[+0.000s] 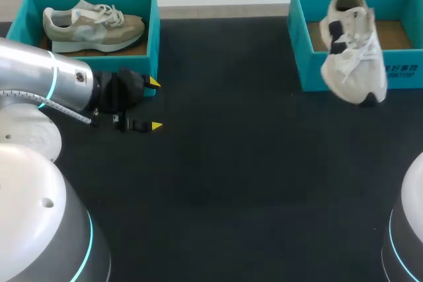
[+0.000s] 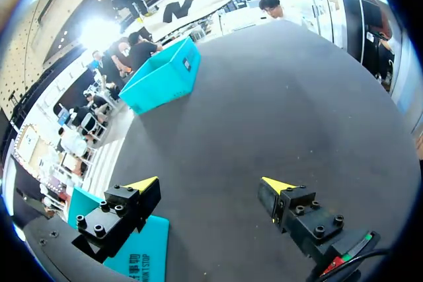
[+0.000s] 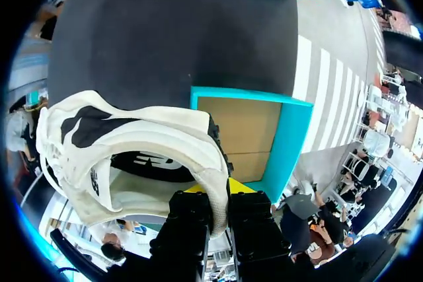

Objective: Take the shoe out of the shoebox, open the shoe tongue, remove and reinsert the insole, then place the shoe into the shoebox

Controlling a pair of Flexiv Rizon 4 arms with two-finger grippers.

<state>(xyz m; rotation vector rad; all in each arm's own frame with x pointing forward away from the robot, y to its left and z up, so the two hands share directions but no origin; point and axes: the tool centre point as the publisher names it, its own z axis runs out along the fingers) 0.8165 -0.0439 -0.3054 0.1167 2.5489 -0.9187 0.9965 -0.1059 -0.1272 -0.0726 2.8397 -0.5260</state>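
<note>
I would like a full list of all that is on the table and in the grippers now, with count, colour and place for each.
table: one, black, under everything.
left box: one, teal, far left corner of the table.
beige shoe: one, beige and grey, lying on its side inside the left box.
right box: one, teal, far right corner; its brown floor shows.
white shoe: one, white with black patches, hanging toe down in the air at the right box's near wall.
left gripper: one, black with yellow tips, open, beside the left box's near corner.
right gripper: one, black, shut on the white shoe's heel collar.
</note>
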